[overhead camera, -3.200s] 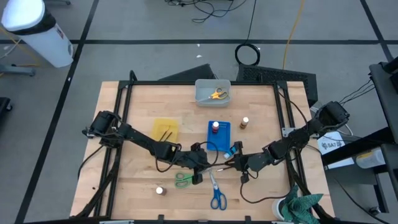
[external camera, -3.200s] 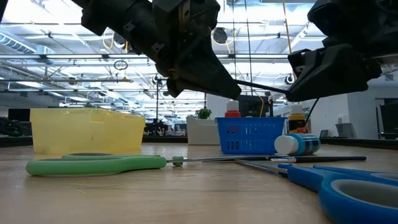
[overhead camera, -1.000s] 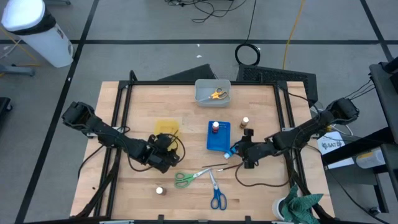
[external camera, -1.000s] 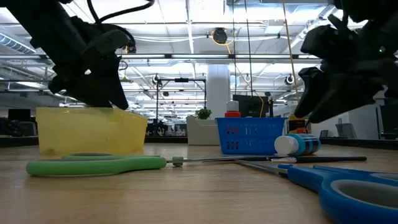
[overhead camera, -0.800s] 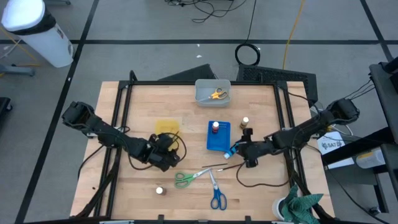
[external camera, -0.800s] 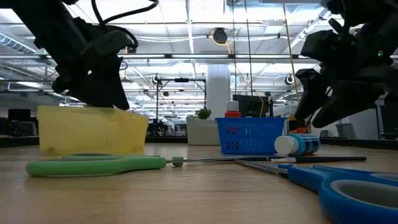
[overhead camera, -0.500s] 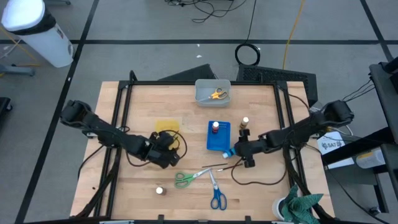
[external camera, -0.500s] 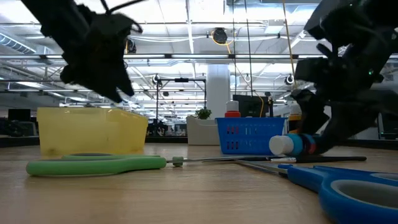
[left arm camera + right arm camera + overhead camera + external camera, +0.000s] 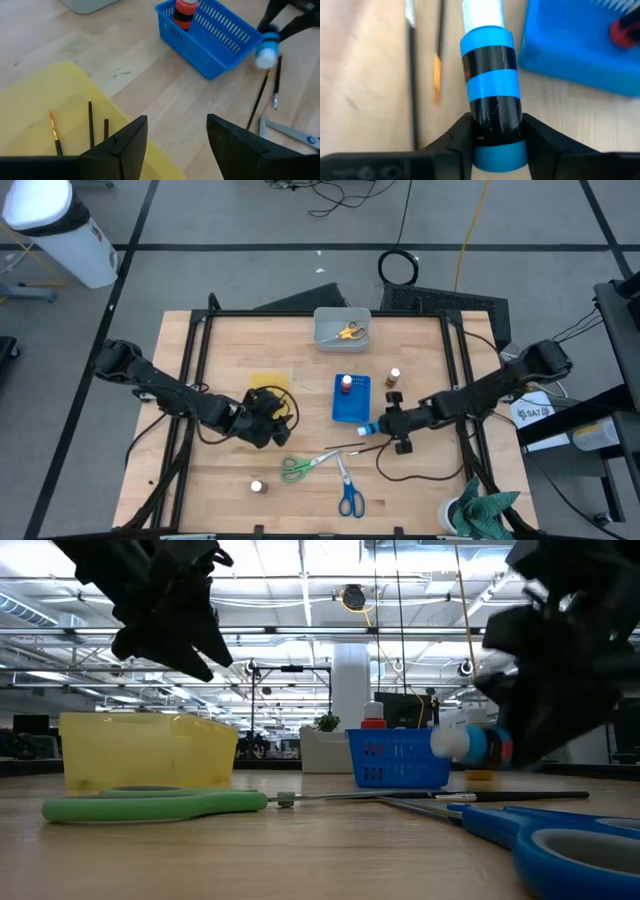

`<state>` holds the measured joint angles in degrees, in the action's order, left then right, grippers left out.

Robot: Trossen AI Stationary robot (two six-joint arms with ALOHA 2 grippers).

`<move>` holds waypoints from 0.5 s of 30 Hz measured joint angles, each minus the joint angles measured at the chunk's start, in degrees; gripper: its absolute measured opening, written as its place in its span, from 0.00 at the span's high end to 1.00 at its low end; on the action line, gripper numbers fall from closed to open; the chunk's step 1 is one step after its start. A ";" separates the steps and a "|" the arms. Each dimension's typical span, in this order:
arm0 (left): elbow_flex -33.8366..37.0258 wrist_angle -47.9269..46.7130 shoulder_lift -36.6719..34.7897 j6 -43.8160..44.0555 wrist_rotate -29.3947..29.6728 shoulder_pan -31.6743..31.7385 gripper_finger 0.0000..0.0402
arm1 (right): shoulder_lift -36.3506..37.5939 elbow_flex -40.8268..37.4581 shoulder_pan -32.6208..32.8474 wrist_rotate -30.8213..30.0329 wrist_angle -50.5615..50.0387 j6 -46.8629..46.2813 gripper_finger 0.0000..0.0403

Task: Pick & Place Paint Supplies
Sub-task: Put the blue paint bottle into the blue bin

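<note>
My right gripper is just right of the blue basket, shut on a blue-and-black paint bottle with a white cap. A red bottle stands in the basket. My left gripper hangs open over the yellow tray, which holds three thin brushes. Green scissors, blue scissors and two thin brushes lie on the table near the front. Two white-topped bottles stand on the table. My right gripper pinches the bottle's lower body between its two fingers, at the end away from the cap. The fingers come from the table's right and lie along the bottle. The bottle is lifted clear of the table, nearly level, its cap pointing away from the gripper.
A grey bin with yellow scissors in it sits at the far middle of the table. A black frame runs along the table's edges. A green cloth lies at the near right corner.
My right gripper has dropped toward the bottle lying beside the blue basket, shut on it and lifted it clear of the table. My left gripper has risen a little over the yellow tray.
</note>
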<state>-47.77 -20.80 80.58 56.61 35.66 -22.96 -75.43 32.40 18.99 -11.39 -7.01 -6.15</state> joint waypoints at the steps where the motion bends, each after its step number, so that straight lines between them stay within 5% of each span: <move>1: 0.00 0.64 0.03 -0.04 -0.41 0.15 0.46 | 1.46 0.02 0.66 -0.05 0.01 -0.66 0.72; 8: 0.02 15.13 0.04 -12.58 -1.03 1.93 0.46 | 11.33 0.02 4.44 -3.71 7.12 -7.08 0.69; 15: -0.02 41.31 0.57 -37.35 -6.24 2.75 0.46 | 8.95 0.02 4.98 -8.95 29.07 -3.09 0.70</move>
<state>-47.79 20.52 81.14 19.26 29.42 -20.20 -66.48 32.42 23.97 -20.35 22.05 -9.24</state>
